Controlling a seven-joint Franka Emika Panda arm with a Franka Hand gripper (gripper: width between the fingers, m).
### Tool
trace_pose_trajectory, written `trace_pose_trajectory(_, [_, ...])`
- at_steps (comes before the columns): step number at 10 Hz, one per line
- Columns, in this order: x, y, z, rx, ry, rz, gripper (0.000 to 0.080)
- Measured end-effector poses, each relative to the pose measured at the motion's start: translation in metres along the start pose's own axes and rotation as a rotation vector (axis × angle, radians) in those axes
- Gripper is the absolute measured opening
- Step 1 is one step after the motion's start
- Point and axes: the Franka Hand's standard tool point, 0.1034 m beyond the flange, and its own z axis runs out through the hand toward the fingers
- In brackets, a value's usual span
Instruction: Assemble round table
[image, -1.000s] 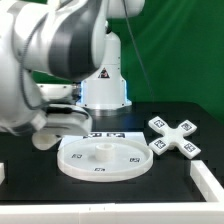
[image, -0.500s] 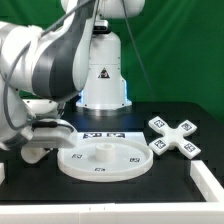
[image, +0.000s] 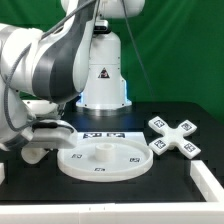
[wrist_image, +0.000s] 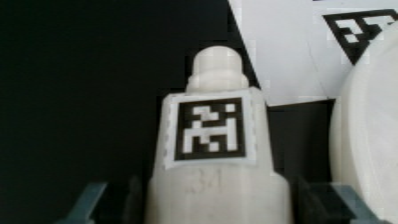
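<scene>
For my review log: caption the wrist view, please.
Tagged white leg held in the gripper, round disc alongside.

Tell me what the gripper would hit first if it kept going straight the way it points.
The leg is held between the gripper's jaws, so it would likely meet the black table beyond it first. Depth is unclear from the wrist view.

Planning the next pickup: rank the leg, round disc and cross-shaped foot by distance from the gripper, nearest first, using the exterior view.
1. The leg: between the fingers of the gripper, at the exterior view's left.
2. The round disc: centre, just right of the gripper.
3. The cross-shaped foot: at the exterior view's right.
</scene>
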Motion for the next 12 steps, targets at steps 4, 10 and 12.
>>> trace_pose_trajectory(4, [0.000, 0.000, 0.000, 0.000, 0.000, 0.000, 0.0625])
trace_pose_trajectory(10, [-0.039, -0.050, -0.054, 0.004, 0.062, -0.044, 0.0649])
trace_pose_trajectory(12, [-0.042, -0.057, -0.053, -0.010, 0.100, -0.061, 0.0649])
